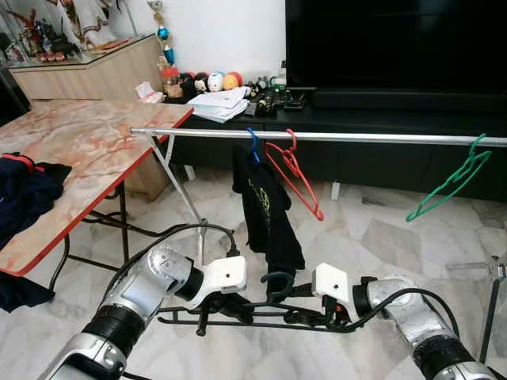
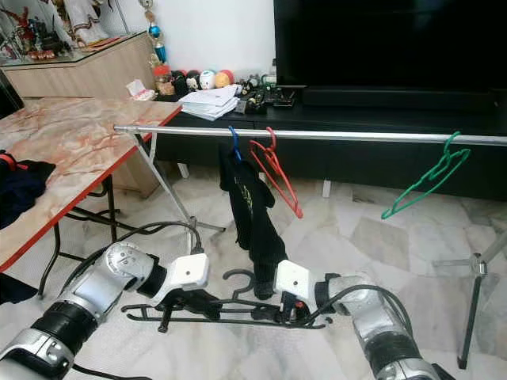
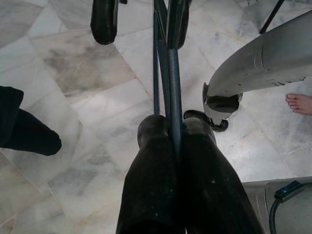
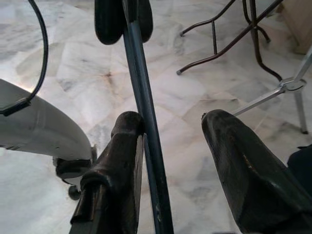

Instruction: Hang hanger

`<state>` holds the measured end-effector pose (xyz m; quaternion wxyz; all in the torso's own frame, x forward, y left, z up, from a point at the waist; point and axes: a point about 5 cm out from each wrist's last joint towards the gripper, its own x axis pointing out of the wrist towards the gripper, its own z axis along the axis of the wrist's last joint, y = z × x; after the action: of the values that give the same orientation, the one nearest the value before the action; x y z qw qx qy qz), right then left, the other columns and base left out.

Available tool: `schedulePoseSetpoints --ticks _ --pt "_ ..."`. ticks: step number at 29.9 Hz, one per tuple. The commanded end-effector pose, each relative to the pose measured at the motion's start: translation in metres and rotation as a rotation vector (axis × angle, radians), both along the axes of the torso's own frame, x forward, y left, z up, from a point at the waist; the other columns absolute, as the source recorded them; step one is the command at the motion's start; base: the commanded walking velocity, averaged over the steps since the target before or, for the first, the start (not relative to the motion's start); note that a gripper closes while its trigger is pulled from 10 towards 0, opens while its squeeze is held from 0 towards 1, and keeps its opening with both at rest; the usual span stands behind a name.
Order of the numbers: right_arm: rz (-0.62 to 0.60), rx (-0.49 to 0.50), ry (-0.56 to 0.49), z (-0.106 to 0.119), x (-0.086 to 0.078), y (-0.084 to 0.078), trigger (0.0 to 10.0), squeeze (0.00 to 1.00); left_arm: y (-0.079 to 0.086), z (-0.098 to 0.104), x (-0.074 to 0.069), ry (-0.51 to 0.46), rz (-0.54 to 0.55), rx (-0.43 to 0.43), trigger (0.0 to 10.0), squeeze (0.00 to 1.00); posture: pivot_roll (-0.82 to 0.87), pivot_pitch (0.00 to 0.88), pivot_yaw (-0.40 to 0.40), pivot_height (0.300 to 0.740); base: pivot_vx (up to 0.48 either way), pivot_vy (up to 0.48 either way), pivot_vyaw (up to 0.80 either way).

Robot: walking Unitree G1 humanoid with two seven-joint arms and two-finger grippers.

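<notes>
I'm looking down on a pale marble-tiled floor (image 1: 372, 237). On my left stands a desk (image 1: 87, 150) with a reddish marbled top and red edge, dark clothes (image 1: 24, 194) heaped on it. Beyond it is a wooden cabinet (image 1: 87, 75) against a white wall (image 1: 222, 36). A large dark television (image 1: 396, 47) sits on a low black console (image 1: 372, 150) littered with papers (image 1: 218, 103) and small toys (image 1: 214, 81).

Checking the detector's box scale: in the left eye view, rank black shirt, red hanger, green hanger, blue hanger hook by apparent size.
1. black shirt
2. red hanger and green hanger: look alike, no ranking
3. blue hanger hook
</notes>
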<state>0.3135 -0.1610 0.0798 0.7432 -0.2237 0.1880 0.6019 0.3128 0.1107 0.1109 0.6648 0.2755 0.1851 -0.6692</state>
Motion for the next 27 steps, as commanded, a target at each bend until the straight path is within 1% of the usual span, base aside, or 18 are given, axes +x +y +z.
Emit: schedulePoseSetpoints --ticks 1,2,3,5,6,9,10,13,15,19,20,27 --pt "-0.008 0.029 -0.011 0.008 0.006 0.004 6.8 0.0 -0.001 -0.002 -0.004 0.015 -0.014 -0.001 10.0 0.0 -0.04 0.0 0.148 0.74 0.0 0.0 0.0" --pt "-0.005 0.026 -0.003 0.007 0.006 0.005 1.0 0.0 -0.001 -0.001 -0.004 0.013 -0.014 -0.001 10.0 0.0 -0.04 0.0 0.147 0.74 0.0 0.0 0.0" --pt "0.0 0.009 -0.001 0.005 0.006 0.006 0.0 0.0 -0.002 -0.001 -0.004 0.01 -0.012 -0.002 10.0 0.0 -0.04 0.0 0.147 0.74 0.0 0.0 0.0" --pt "-0.001 -0.005 0.002 0.005 0.006 0.006 0.0 0.0 -0.002 -0.001 -0.003 0.009 -0.007 -0.005 10.0 0.0 -0.03 0.0 0.145 0.74 0.0 0.0 0.0" --pt "-0.003 -0.028 -0.006 0.003 0.006 0.005 0.0 0.0 -0.001 -0.001 -0.003 0.004 -0.004 -0.001 10.0 0.0 -0.03 0.0 0.144 0.74 0.0 0.0 0.0" --pt "-0.011 -0.043 -0.015 0.002 0.007 0.004 0.0 0.0 -0.001 -0.002 -0.003 0.003 -0.001 0.0 10.0 0.0 -0.03 0.0 0.144 0.74 0.0 0.0 0.0" --pt "-0.029 -0.061 -0.024 0.001 0.008 0.004 0.0 0.0 0.0 -0.002 -0.003 -0.001 0.01 0.004 10.0 0.0 -0.03 0.0 0.144 0.74 0.0 0.0 0.0" --pt "-0.031 -0.084 -0.023 -0.002 0.007 0.004 0.0 0.0 0.002 -0.002 -0.002 -0.01 0.025 0.017 10.0 0.0 -0.03 0.0 0.146 0.74 0.0 0.0 0.0" --pt "-0.033 -0.084 -0.024 -0.003 0.007 0.004 0.0 0.0 0.002 -0.002 -0.002 -0.01 0.026 0.018 10.0 0.0 -0.03 0.0 0.147 0.74 0.0 0.0 0.0" --pt "-0.051 -0.085 -0.035 -0.004 0.009 0.006 0.0 0.0 0.004 -0.003 0.002 -0.035 0.05 0.046 10.0 0.0 -0.03 0.0 0.153 0.74 0.0 0.0 0.0" --pt "-0.055 -0.068 -0.028 -0.004 0.009 0.008 0.0 0.0 0.004 -0.004 0.002 -0.038 0.059 0.049 10.0 0.0 -0.03 0.0 0.153 0.74 0.0 0.0 0.0" --pt "-0.057 -0.044 -0.021 -0.005 0.008 0.012 0.0 0.0 0.001 -0.001 0.002 -0.034 0.057 0.025 10.0 0.0 -0.02 0.0 0.156 0.74 0.0 0.0 0.0"
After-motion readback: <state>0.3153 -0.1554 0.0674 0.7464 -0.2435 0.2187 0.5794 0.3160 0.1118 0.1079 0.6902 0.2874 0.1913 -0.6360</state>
